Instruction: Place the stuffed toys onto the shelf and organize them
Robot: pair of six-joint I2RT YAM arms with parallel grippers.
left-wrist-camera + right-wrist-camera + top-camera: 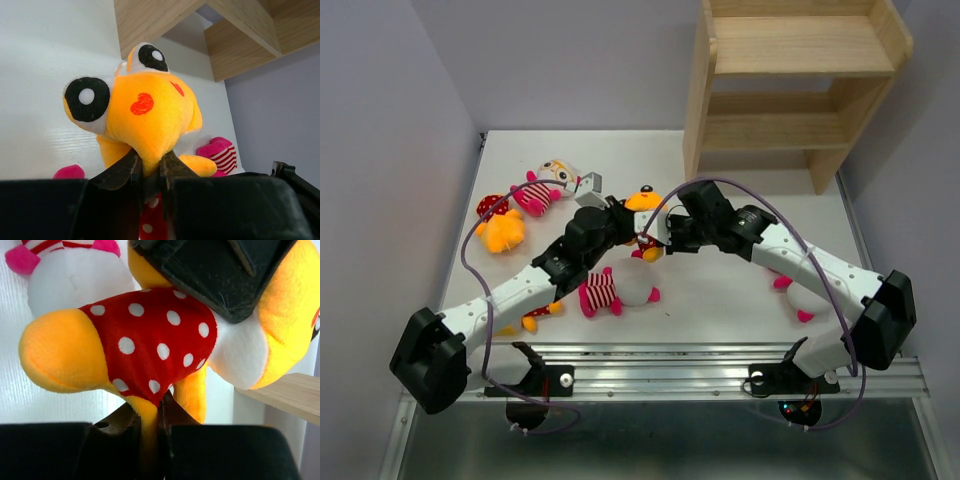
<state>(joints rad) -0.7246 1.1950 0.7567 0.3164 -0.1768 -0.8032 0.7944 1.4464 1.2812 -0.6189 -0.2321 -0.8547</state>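
Note:
Both grippers hold one yellow-orange toy in a red dotted outfit (pixel 644 203) above the table's middle. My left gripper (pixel 149 167) is shut on its neck, just under the big-eyed head (pixel 145 110). My right gripper (pixel 151 412) is shut on a yellow limb below its red dotted body (pixel 155 342). The wooden shelf (pixel 790 80) stands at the back right, apart from both arms. A striped white-headed toy (pixel 615 290) lies just in front of the grippers. Another striped toy (pixel 545 185) and a yellow toy (pixel 500 225) lie at the left.
A striped toy (pixel 790 295) lies partly under my right arm. A yellow toy (pixel 535 318) peeks from under my left arm. A grey wall runs along the table's left side. The table's near edge has a metal rail (pixel 700 365).

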